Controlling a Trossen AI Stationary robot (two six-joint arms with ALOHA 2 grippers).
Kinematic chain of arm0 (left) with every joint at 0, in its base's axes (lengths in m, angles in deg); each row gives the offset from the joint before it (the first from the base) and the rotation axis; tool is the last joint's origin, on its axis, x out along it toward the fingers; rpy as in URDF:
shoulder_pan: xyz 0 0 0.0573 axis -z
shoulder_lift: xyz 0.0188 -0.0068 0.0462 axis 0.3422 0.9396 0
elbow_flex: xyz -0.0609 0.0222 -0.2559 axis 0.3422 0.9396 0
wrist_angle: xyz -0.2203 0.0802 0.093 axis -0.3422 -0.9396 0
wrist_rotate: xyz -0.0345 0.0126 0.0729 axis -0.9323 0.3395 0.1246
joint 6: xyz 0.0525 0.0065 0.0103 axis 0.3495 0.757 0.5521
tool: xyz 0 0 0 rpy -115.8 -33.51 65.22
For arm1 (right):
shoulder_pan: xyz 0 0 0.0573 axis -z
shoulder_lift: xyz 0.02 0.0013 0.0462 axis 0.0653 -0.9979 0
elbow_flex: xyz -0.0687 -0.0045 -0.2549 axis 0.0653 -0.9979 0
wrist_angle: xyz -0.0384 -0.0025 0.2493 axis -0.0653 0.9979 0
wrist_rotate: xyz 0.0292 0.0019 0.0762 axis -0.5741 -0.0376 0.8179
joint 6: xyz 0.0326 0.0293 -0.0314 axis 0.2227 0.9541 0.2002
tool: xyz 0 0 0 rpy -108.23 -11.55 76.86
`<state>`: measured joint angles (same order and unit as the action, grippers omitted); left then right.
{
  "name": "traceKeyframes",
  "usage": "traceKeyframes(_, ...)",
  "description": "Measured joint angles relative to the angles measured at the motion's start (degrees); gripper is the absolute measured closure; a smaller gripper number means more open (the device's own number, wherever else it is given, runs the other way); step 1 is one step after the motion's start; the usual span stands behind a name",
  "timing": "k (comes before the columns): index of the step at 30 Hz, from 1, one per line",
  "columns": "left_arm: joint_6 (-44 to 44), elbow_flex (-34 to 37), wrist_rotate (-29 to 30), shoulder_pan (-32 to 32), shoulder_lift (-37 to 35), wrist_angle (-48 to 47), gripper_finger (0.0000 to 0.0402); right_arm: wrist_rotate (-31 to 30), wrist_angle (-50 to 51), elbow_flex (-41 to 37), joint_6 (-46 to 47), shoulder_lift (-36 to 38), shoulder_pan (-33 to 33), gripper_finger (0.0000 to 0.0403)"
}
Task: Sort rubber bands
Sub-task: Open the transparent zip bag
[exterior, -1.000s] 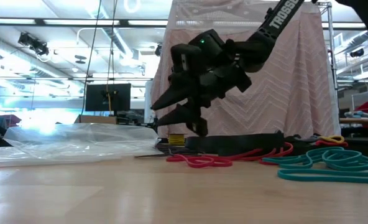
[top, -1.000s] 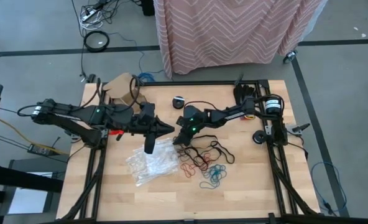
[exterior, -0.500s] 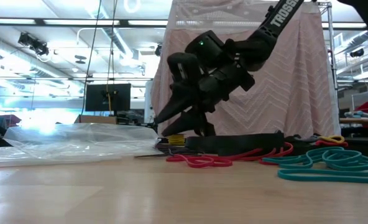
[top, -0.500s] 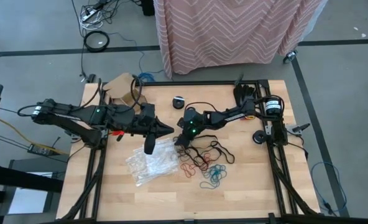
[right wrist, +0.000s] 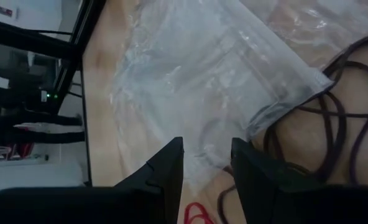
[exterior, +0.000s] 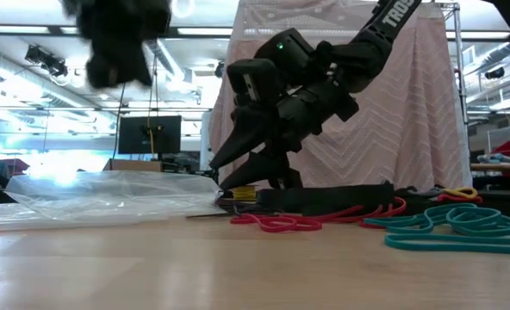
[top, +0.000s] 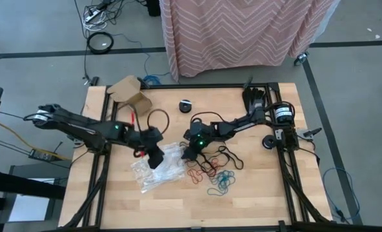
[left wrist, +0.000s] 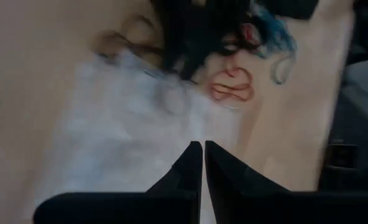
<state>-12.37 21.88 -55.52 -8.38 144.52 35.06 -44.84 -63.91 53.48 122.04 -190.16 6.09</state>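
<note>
The rubber bands lie in a heap right of centre: black loops (top: 215,154), red and brown ones (top: 197,173), teal ones (top: 222,182). In the low view the red ones (exterior: 276,222) and teal ones (exterior: 457,226) lie flat on the wood. Clear plastic bags (top: 155,169) lie to their left. My right gripper (top: 186,153) slants down, open, at the bags' right edge (right wrist: 283,93), beside the black loops (right wrist: 333,118). My left gripper (top: 155,160) hangs above the bags, shut and empty, fingertips together (left wrist: 202,146). It shows blurred in the low view (exterior: 117,43). My right gripper's open fingers (exterior: 229,181) slant down from the table's right to the bags' right edge. Plastic shows between them (right wrist: 206,134) in the wrist view. Whether they touch the bag, I cannot tell.
A cardboard box (top: 130,90) lies at the far left. A small black disc (top: 186,104) sits at the far middle. Bare wood (top: 255,193) spreads along the near edge.
My left gripper has dropped quickly toward the plastic bags and drawn back toward the table's left and near edge, tipping to point more steeply down. My right gripper has edged toward the bags' right edge.
</note>
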Motion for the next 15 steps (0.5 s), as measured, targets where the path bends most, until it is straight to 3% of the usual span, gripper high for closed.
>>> traceKeyframes(5,-7.81,12.68,-4.02,0.41,1.44,27.03,0.0373,0.03,0.27,0.0,0.29,0.0,0.03,0.0277)
traceKeyframes(9,-13.13,18.01,-4.41,0.38,4.99,34.39,0.0377,-1.24,3.35,0.0,1.23,0.0,0.05,0.0277)
traceKeyframes(15,-14.42,19.13,-5.84,0.43,9.97,36.89,0.0382,-2.96,4.78,0.0,1.4,0.0,0.39,0.0277)
